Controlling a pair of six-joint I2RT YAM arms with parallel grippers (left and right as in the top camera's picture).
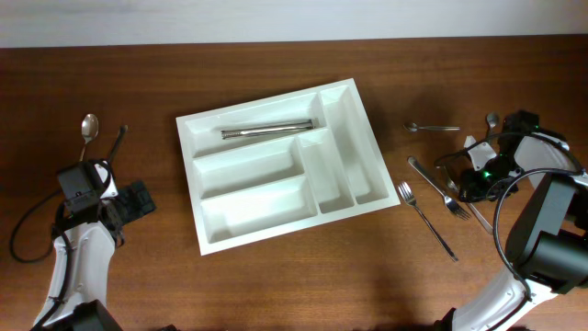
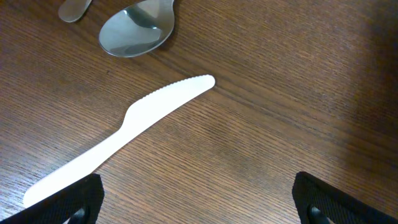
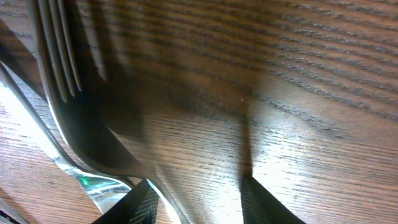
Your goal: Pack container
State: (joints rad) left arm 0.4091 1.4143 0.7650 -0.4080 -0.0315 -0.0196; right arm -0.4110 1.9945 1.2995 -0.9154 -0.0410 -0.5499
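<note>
The white five-compartment container (image 1: 342,119) lies at the table's middle, with metal utensils side by side in its top long compartment. My left gripper (image 1: 138,198) is open and empty; in the left wrist view (image 2: 196,186) it hangs over bare wood, with a white plastic knife (image 2: 134,121) and a metal spoon bowl (image 2: 137,28) ahead. My right gripper (image 1: 464,181) is open and low over the table among the metal cutlery. In the right wrist view (image 3: 196,183), a metal fork (image 3: 81,130) runs just inside its left finger.
Right of the container lie a small spoon (image 1: 432,127), a long fork (image 1: 427,221), another fork (image 1: 439,187) and a spoon (image 1: 493,119). A metal spoon (image 1: 89,127) and a second metal spoon (image 1: 119,140) lie at the far left. Another shiny utensil (image 3: 93,183) lies under the fork.
</note>
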